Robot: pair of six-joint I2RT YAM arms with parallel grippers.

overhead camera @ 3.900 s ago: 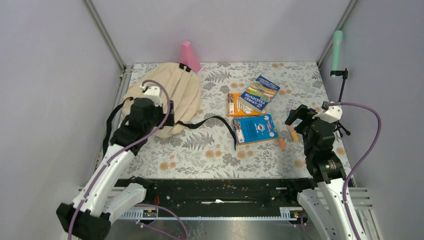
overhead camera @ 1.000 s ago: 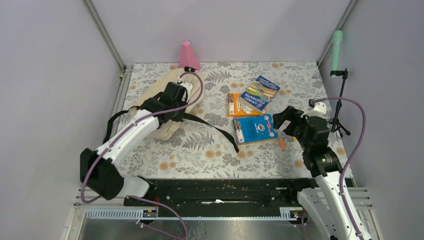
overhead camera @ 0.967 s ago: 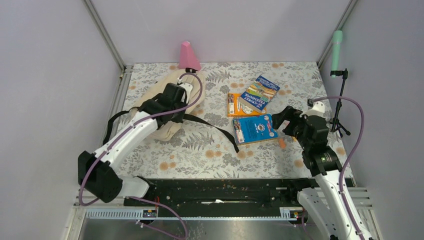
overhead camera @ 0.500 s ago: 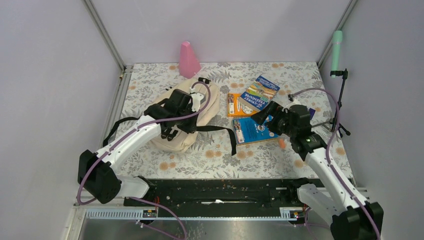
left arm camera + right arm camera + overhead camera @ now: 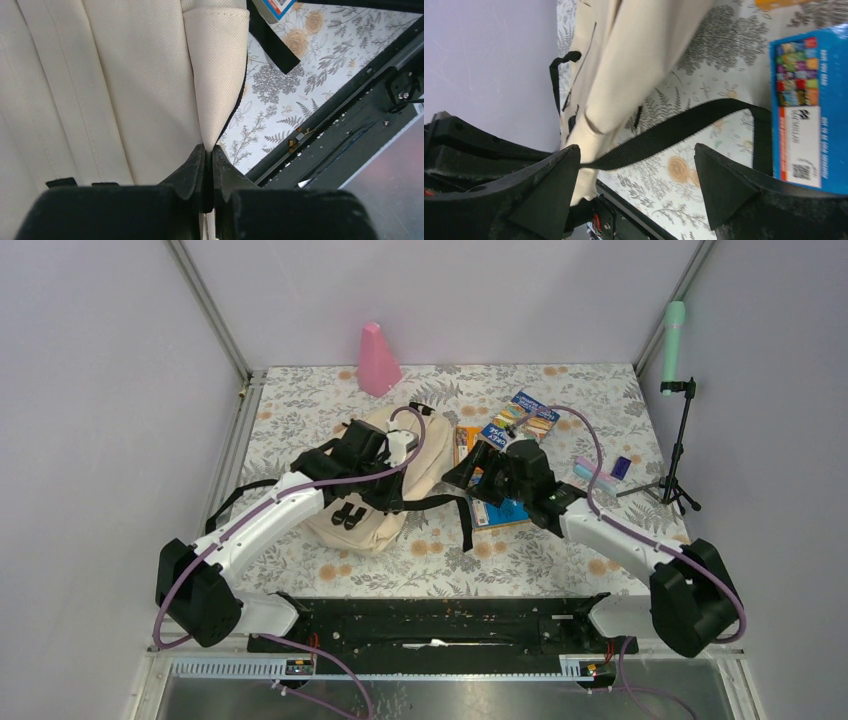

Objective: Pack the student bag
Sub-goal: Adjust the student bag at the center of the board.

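- The student bag (image 5: 375,530) has moved from the upper left of the top view, by the pink cone (image 5: 378,360), to frame centre. It now lies just left of the books (image 5: 520,425), still close to the cone.
- The left tool (image 5: 208,150) is clenched on a fold of the bag's cream fabric, so I judge the drag is its doing.
- The right arm has swung in from the right edge, across the books. The right tool (image 5: 635,147) has its jaws spread wide and holds nothing.
- Meaning: the bag now looks within reach of both arms, likely setup for opening it. Nothing looks packed yet; the books lie on the counter (image 5: 560,390).
- In the right wrist view the bag fills upper left to centre.
- The black strap (image 5: 674,132) crosses the gap between the spread jaws; I can't tell if it touches them.
- The blue book (image 5: 806,100) sits at the right edge of that frame.
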